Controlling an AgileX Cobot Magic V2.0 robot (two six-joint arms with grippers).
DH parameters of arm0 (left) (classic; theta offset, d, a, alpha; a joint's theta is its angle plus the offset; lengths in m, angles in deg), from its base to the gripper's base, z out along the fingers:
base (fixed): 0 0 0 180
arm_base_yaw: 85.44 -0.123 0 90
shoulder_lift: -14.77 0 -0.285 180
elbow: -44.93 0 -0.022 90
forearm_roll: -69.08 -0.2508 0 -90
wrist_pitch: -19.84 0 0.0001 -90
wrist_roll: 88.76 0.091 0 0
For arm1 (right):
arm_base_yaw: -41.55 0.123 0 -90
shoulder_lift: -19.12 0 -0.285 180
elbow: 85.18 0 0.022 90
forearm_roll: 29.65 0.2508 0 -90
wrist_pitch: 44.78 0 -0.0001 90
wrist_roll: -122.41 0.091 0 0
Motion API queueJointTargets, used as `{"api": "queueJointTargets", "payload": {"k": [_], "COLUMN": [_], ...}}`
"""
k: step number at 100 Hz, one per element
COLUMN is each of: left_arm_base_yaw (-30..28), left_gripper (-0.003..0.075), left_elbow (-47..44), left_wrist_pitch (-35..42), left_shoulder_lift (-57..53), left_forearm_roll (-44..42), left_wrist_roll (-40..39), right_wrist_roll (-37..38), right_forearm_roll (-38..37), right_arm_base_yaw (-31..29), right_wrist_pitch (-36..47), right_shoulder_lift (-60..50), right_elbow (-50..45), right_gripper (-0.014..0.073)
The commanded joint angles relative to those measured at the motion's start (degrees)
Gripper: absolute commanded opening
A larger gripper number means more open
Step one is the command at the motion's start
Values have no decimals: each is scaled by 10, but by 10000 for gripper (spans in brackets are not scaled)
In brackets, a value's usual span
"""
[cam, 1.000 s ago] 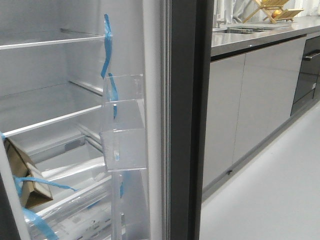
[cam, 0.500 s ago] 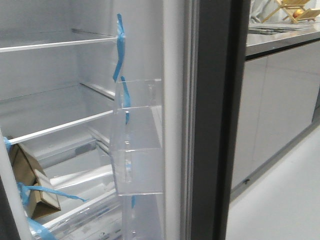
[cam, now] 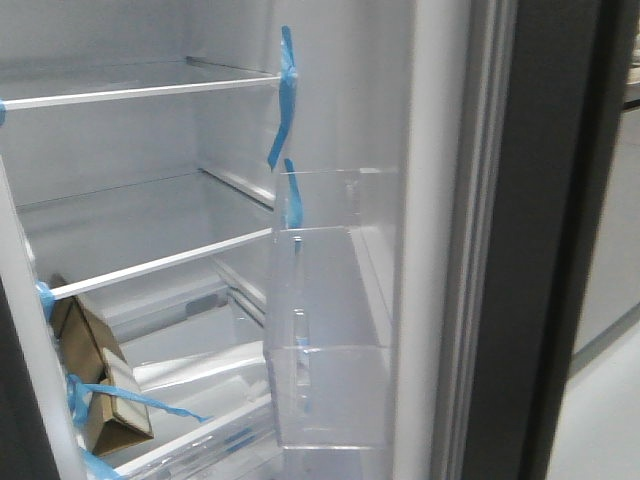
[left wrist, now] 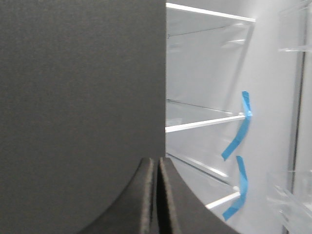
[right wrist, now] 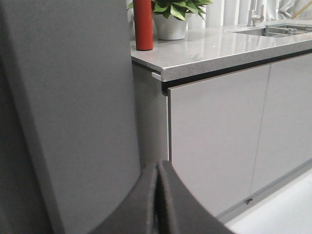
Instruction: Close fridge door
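- Two grippers are in your wrist views, and both have their fingers pressed together with nothing between them: the left gripper [left wrist: 157, 195] and the right gripper [right wrist: 158, 197].
- Your left gripper sits just in front of a plain dark grey panel [left wrist: 80, 97] that fills most of that view; whether the fingertips touch it, you cannot tell.
- Past that panel's edge you look into the open fridge interior [left wrist: 204, 73], with white-edged glass shelves [left wrist: 202, 124] and blue tape strips [left wrist: 239, 131] hanging down the white wall.
- Your right gripper is beside a tall matte grey surface [right wrist: 73, 97], near a light grey cabinet door [right wrist: 214, 136] under a speckled grey countertop [right wrist: 219, 48].
- On that countertop you can see a red cylinder [right wrist: 143, 24], a potted green plant [right wrist: 170, 19] just behind it, and a sink with a faucet [right wrist: 256, 14] further along.
- From the front camera, the fridge door [cam: 540, 240] stands open, edge-on to you at the right, its dark grey outer face turned away and its white lining [cam: 430, 200] facing the compartment.
- A clear plastic door bin [cam: 330, 330] is mounted on that lining, with blue tape running down just above it.
- Low on the left of the compartment you have a brown cardboard box [cam: 100, 390] strapped with blue tape, resting under the shelves.
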Motion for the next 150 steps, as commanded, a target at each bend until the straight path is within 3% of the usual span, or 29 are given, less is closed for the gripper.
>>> {"api": "queueJointTargets", "payload": {"k": [1, 139, 150], "left_arm_base_yaw": [5, 5, 5], "left_gripper": [-20, -20, -20], "left_elbow": [-20, -20, -20], "left_wrist_pitch": [42, 42, 42], "left_shoulder_lift": [-6, -6, -6], "left_forearm_roll": [2, 2, 2], "left_wrist_roll": [-2, -2, -2], "right_wrist_roll": [0, 0, 0], "right_forearm_roll": [-5, -6, 34], "right_arm_base_yaw": [-3, -3, -3], "right_wrist_pitch": [45, 46, 41], "right_shoulder_lift": [-13, -12, 12], "right_elbow": [-10, -7, 32], "right_gripper": [-46, -46, -46]}}
